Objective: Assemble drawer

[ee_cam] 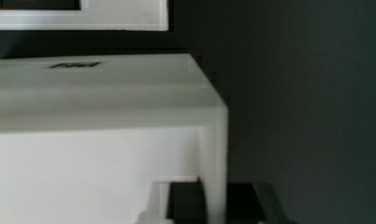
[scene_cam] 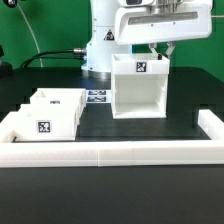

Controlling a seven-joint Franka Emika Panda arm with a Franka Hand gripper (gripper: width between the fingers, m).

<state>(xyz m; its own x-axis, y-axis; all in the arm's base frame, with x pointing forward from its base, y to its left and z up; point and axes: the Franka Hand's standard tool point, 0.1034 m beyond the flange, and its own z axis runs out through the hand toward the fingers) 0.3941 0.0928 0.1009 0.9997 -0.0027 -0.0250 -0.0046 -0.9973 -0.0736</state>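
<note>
A black table [scene_cam: 110,128] fills the scene, with a green backdrop across the back of the exterior view. Along the near edge and both sides we see a long low white border [scene_cam: 110,150].

The white arm [scene_cam: 105,35] rises behind the middle of the table. Below it the housing [scene_cam: 128,65] stands upright, right of centre in the exterior view. Its open face is turned toward that camera, and a square tag [scene_cam: 140,67] sits on its upper band.

At the exterior view's left, well apart from the housing, the two trays sit close together, both open side up. The front tray [scene_cam: 62,122] carries its own tag on the near face, and the rear tray [scene_cam: 60,92] sits just behind it. Between the trays and the housing, farther back, the marker board [scene_cam: 97,97] lies flat.

The gripper [scene_cam: 160,48] comes down on the housing's upper rear corner, on the exterior view's right. In the wrist view the housing [ee_cam: 96,100] is a blurred white block, and the gripper [ee_cam: 213,205] straddles one of its side walls. The dark fingers [ee_cam: 181,203] stand narrow, one on each side. The wall fills the gap between them, so we read them as gripping the housing.
</note>
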